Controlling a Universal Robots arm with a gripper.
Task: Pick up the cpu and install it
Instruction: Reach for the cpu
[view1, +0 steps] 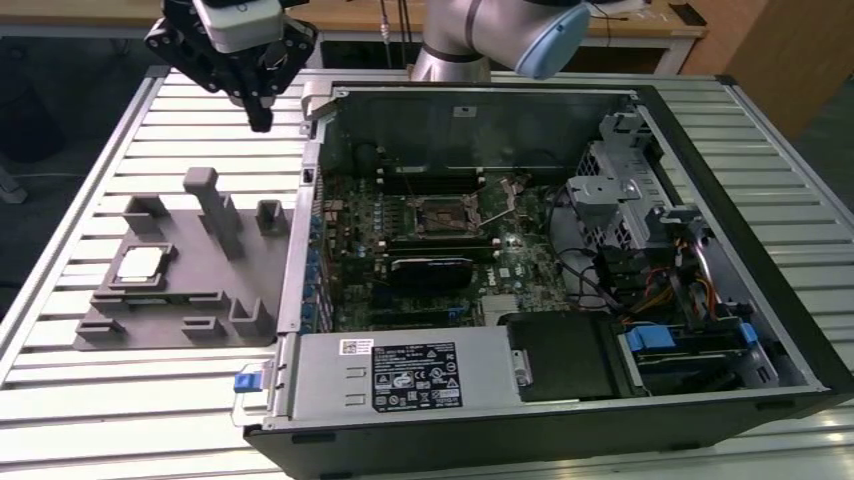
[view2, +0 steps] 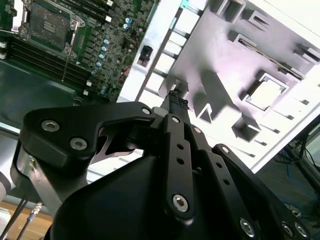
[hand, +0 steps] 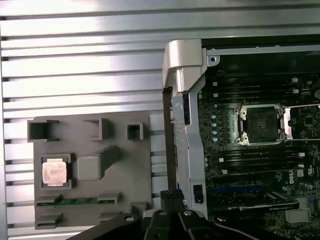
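The cpu (view1: 140, 263), a pale silver square chip, lies flat in a recess of the grey holder block (view1: 200, 300) on the slatted table, at the exterior view's left. It also shows in both wrist views (view2: 265, 93) (hand: 54, 172). My gripper (view1: 260, 120) hangs high above the table, over the strip between the holder and the open computer case, well apart from the cpu. Its black fingertips (view2: 175, 102) (hand: 171, 196) are pressed together with nothing between them. The motherboard's cpu socket (view1: 441, 215) (hand: 262, 124) (view2: 47, 25) stands open and bare inside the case.
The open case (view1: 747, 200) takes up the exterior view's right, with its power supply (view1: 400, 375), drive cage (view1: 614, 200) and cables. Upright posts (view1: 203, 195) rise from the holder block. A thin memory stick (hand: 80, 201) lies in a holder slot near the cpu.
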